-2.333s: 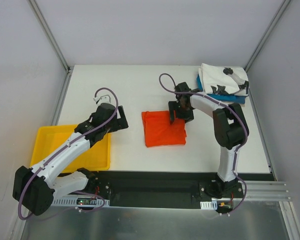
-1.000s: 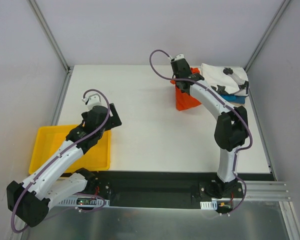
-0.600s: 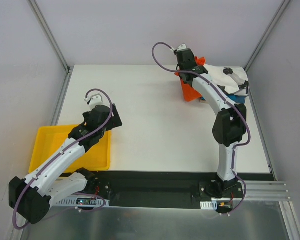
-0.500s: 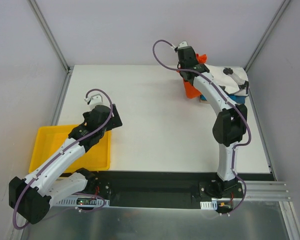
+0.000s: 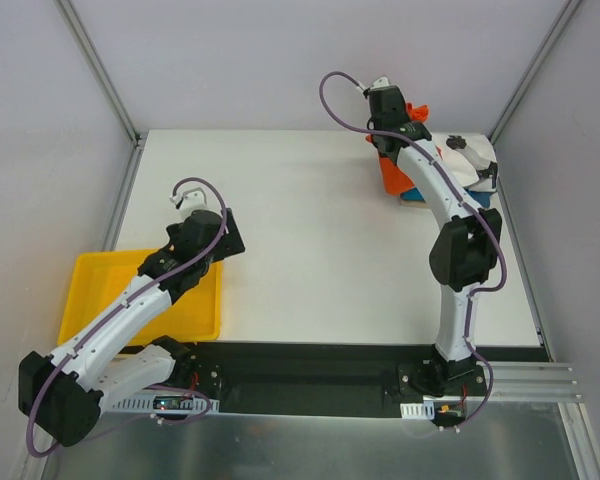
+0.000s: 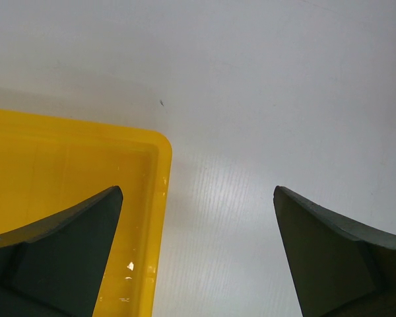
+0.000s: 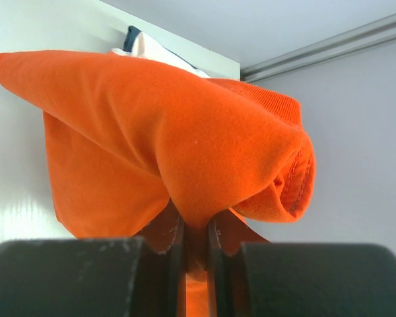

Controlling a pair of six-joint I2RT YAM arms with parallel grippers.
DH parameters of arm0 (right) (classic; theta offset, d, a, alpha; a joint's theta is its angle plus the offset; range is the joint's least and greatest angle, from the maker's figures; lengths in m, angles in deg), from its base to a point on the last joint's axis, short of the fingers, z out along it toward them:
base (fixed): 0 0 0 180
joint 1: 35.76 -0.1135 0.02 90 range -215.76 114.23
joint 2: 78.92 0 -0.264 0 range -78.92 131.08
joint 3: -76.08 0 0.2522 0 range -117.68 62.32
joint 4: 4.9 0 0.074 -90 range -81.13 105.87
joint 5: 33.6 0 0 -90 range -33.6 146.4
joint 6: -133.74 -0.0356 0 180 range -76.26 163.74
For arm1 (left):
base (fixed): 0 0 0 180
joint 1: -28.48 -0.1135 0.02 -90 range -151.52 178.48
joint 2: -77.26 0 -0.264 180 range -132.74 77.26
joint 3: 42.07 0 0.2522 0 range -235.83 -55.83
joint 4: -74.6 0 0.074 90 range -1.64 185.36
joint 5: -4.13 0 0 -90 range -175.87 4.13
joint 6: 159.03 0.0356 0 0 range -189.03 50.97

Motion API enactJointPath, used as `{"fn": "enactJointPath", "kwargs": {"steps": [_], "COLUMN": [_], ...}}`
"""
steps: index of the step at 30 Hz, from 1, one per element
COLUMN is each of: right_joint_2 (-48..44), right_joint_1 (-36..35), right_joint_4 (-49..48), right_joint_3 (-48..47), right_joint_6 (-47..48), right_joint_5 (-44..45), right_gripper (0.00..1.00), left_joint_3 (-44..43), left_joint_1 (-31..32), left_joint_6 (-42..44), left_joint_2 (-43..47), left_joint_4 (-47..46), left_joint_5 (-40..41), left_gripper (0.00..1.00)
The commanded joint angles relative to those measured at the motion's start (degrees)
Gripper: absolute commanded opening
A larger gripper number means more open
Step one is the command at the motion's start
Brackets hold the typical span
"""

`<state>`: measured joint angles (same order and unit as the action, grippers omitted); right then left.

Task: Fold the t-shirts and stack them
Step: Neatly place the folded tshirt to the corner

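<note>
Right arm's fingers [image 7: 195, 247] are pinched tight on a fold of the orange-red t-shirt [image 5: 395, 172], seen up close in the right wrist view [image 7: 178, 145] with cloth bunched over and hanging down both sides of the grip. In the top view the shirt is lifted off the white surface [image 5: 310, 240] at the far right, dangling just left of the pile, lower edge at or near the pile's left side; can't tell if it touches. Pile = white t-shirt with black marks [image 5: 470, 160] lying on the teal-blue t-shirt [image 5: 412, 196], only a sliver of teal showing at the near-left edge. Likely held high so the folded bundle clears the stack edge before being laid on top; the grip is on one fold only, so the hanging layers could open out or drape off the side when set down. Stacking step looks nearly done, judged from two shirts already piled. Left arm's fingers [image 6: 198, 251] are spread wide, holding nothing, parked over the far right corner of the yellow tray [image 6: 66, 165] at the near left [image 5: 195, 320], well apart from the shirts, probably just keeping out of the way.
</note>
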<state>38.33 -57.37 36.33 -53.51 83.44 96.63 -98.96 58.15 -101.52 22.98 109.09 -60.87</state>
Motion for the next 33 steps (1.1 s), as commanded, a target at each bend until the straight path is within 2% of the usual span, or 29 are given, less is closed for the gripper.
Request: {"fn": "enactJointPath", "kwargs": {"steps": [1, 20, 33], "right_joint_2": [-6.24, -11.17, -3.96], "right_joint_1": [1.74, 6.84, 10.35], "right_joint_4": [-0.83, -0.22, -1.45], "right_joint_3": [-3.17, -2.91, -5.63], "right_joint_6": [0.55, -2.35, -2.0], "right_joint_5": [0.82, -5.86, -6.21], "right_gripper": [0.01, 0.01, 0.01], "left_joint_3": [-2.13, -2.66, -3.97], "left_joint_1": [0.21, 0.21, 0.21], "left_joint_6": [0.85, -0.03, -0.29], "left_joint_2": [-1.09, -3.72, -7.06], "left_joint_4": [0.27, 0.27, 0.28], "left_joint_5": [0.41, -1.09, -1.79], "left_gripper": [0.99, 0.99, 0.99]}}
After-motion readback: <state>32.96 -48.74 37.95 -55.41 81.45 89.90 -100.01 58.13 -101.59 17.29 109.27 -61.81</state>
